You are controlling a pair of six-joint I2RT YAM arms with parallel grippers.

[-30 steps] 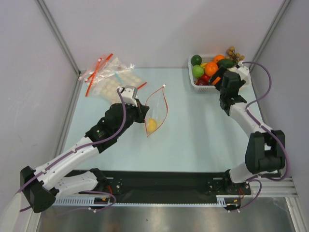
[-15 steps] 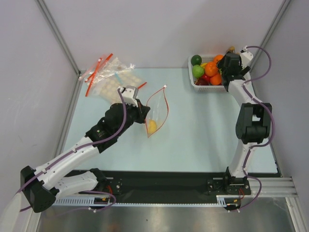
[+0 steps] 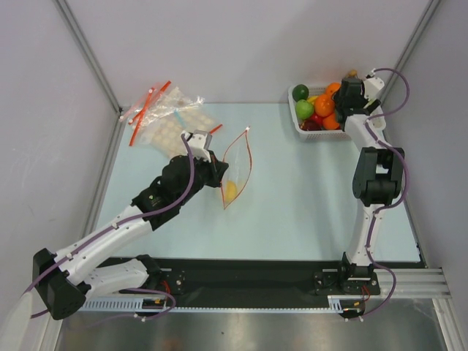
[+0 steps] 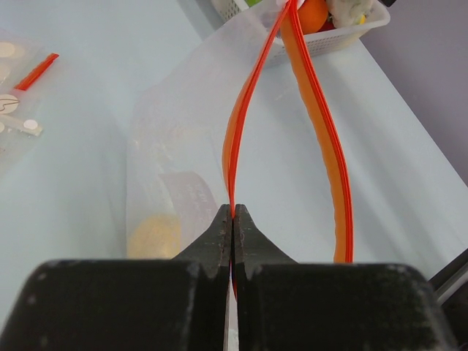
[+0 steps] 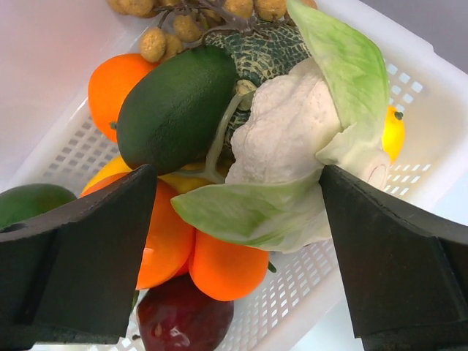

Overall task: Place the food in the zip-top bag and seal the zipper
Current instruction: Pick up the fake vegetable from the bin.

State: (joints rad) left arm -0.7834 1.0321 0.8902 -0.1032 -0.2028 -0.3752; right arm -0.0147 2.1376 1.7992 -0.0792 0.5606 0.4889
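The clear zip-top bag (image 3: 239, 170) stands open on the table, with a yellow lemon (image 3: 229, 190) inside. My left gripper (image 3: 217, 175) is shut on one side of its red-orange zipper strip (image 4: 235, 153); the other side of the strip bows away to the right. The lemon shows through the plastic in the left wrist view (image 4: 153, 235). My right gripper (image 5: 235, 183) is open over the white basket (image 5: 409, 110), its fingers either side of a pale leafy cauliflower (image 5: 292, 139). Oranges (image 5: 219, 265), a dark green piece (image 5: 175, 106) and a dark red piece (image 5: 183, 318) lie beneath.
Crinkled disc-dotted bags (image 3: 164, 117) with red strips lie at the back left. The basket (image 3: 311, 129) sits at the back right corner, close to the walls. A bunch of small tan balls (image 5: 172, 25) lies at the basket's far side.
My right gripper has swung from the basket's near side to above the food, and the basket has shifted slightly right. My left gripper and the bag have stayed put.
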